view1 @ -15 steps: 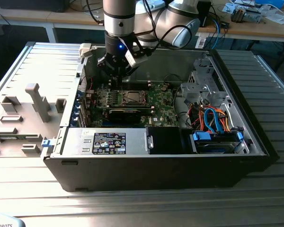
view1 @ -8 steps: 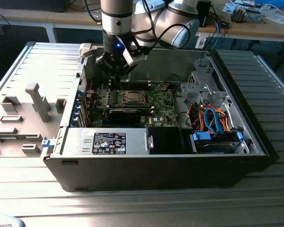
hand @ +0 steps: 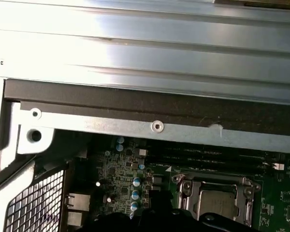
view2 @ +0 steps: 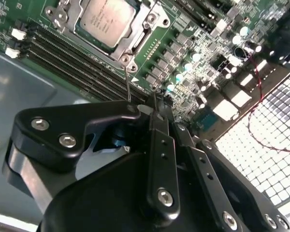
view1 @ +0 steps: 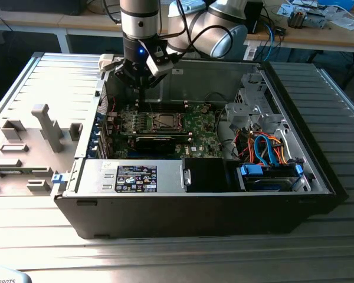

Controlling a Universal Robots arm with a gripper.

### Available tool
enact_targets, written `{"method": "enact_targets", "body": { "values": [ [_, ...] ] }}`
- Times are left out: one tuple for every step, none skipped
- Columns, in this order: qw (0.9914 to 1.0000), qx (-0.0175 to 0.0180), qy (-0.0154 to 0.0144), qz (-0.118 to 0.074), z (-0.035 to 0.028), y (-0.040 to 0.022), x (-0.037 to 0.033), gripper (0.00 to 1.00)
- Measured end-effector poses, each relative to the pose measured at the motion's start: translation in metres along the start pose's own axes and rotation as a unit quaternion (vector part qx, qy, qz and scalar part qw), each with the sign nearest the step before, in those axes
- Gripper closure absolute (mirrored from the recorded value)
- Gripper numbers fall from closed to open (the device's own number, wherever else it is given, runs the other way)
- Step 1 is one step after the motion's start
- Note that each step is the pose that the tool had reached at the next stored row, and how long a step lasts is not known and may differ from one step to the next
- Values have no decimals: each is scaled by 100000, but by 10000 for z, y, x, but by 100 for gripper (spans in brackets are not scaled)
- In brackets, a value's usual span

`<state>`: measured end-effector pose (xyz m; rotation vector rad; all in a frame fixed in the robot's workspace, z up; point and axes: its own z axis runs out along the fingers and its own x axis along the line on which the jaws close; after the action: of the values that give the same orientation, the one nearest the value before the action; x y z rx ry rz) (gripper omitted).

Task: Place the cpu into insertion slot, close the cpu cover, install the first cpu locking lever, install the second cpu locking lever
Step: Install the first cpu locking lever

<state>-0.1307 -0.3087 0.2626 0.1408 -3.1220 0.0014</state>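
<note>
**Gripper clenched above the motherboard, CPU seated in socket**

The gripper (view1: 140, 82) is positioned inside the open computer case (view1: 295, 203), above the far edge of the motherboard (view1: 197, 127). In the second wrist view its fingers (view2: 160, 145) are seen pressed together, with nothing visibly held between them; a thin lever wire (view2: 128, 87) is seen running from the socket corner towards the fingertips, and contact with it cannot be determined.

The cpu (view2: 108, 19) is seated in the insertion slot (view1: 165, 122), near the centre of the motherboard. The cpu cover (view2: 144, 30) is lowered around the chip, its silvery frame bordering the pale metal top. In the first wrist view the cpu (hand: 217, 202) and cover (hand: 217, 182) are seen just beside the long black memory slots (hand: 208, 157).
</note>
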Motion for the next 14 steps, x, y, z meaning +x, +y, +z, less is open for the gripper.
{"method": "enact_targets", "body": {
  "values": [
    [100000,-1,0,124,2,6,0,89],
    [100000,-5,-4,275,3,16,-2,89],
    [100000,-6,-1,301,3,20,-2,89],
    [100000,-3,1,301,3,22,-4,89],
    [100000,-3,0,307,3,22,-7,89],
    [99999,-5,1,330,3,23,-16,89],
    [99999,-6,-1,342,3,23,-28,89],
    [99999,-5,1,343,2,22,-38,89],
    [99999,-3,3,344,2,21,-45,89],
    [99999,-6,-4,345,2,20,-50,89],
    [99999,-7,-1,344,2,19,-63,89],
    [99999,-6,0,345,2,18,-74,89],
    [99999,-5,0,347,2,18,-81,89],
    [99999,-6,-2,346,2,17,-88,89]
  ]
}}
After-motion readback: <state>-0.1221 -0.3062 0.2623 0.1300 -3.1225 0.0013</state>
